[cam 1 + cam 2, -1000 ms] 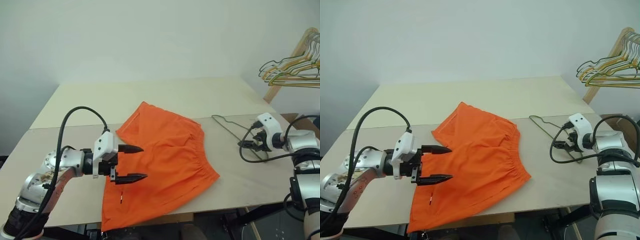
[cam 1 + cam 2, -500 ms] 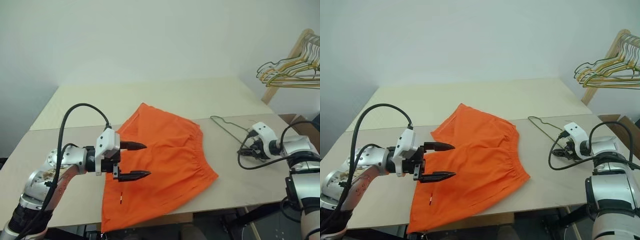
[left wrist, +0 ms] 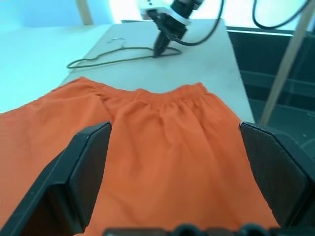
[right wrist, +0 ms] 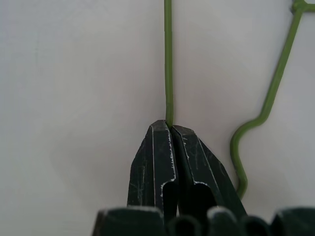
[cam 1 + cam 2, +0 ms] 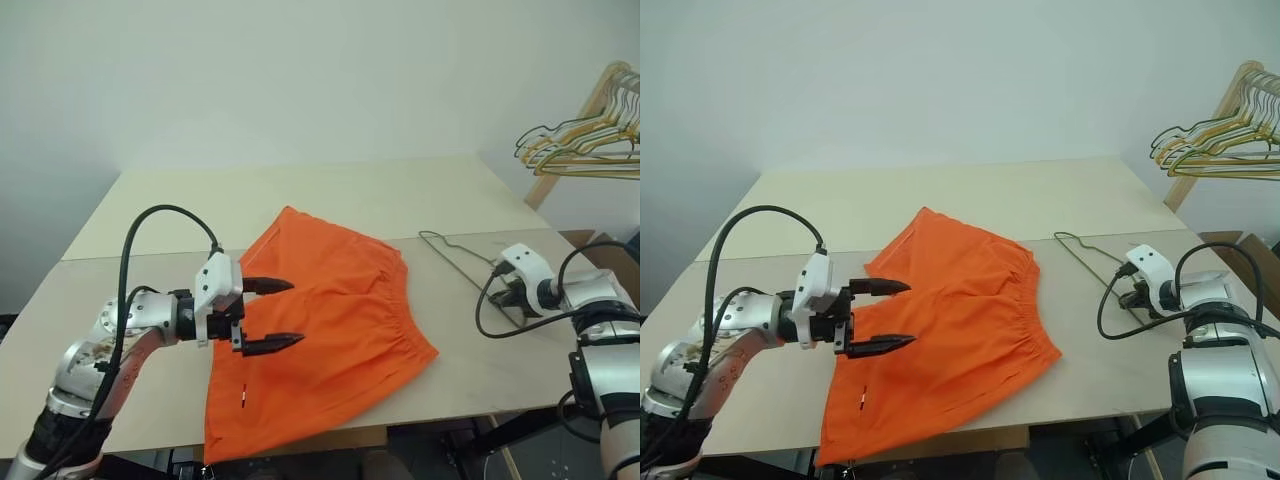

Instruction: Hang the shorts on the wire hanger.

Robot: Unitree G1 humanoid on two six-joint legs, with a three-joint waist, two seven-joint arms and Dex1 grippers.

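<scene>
The orange shorts [image 5: 335, 310] lie flat on the pale table [image 5: 150, 210], waistband toward the right. My left gripper [image 5: 296, 312] hovers open just over their left part, fingers pointing right; in the left wrist view the shorts [image 3: 162, 142] spread between its two wide-apart fingers [image 3: 83, 172]. The thin green wire hanger [image 5: 450, 252] lies on the table right of the shorts. My right gripper [image 4: 170, 127] is shut on one straight wire of the hanger [image 4: 168, 59], tips down at the table near the right edge [image 5: 517, 300].
A bunch of pale wire hangers [image 5: 575, 145] hangs on a wooden rack [image 5: 575, 130] at the far right, beyond the table. A black cable [image 5: 485, 305] loops by my right wrist. The table's front edge runs under the shorts' lower left part, which hangs slightly past it.
My right gripper has closed its fingers onto the hanger's wire. My left gripper has stayed open over the shorts, barely shifting.
</scene>
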